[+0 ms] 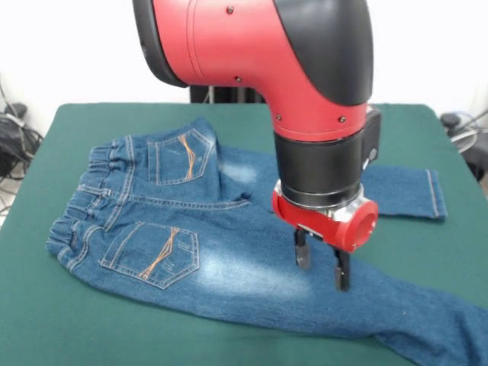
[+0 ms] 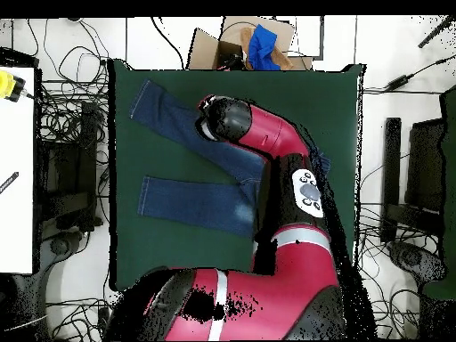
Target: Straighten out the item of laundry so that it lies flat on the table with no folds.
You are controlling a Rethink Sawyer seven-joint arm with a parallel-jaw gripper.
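Two jaws (apparently parted) hover over faded denim jeans [image 1: 229, 252].

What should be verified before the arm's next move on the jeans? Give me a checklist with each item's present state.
1. Gripper open: ok, its two fingers stand apart with nothing between them.
2. Gripper over the jeans: ok, it hangs above the nearer leg in the front view; not touching.
3. Jeans flat at the waistband and pockets: ok, though the waistband is gathered.
4. Legs flat: cannot tell, the arm hides part of the far leg and the near leg runs out of the front view.
5. Jeans fully on the table: ok in the overhead view, where both leg ends lie on the green cloth.
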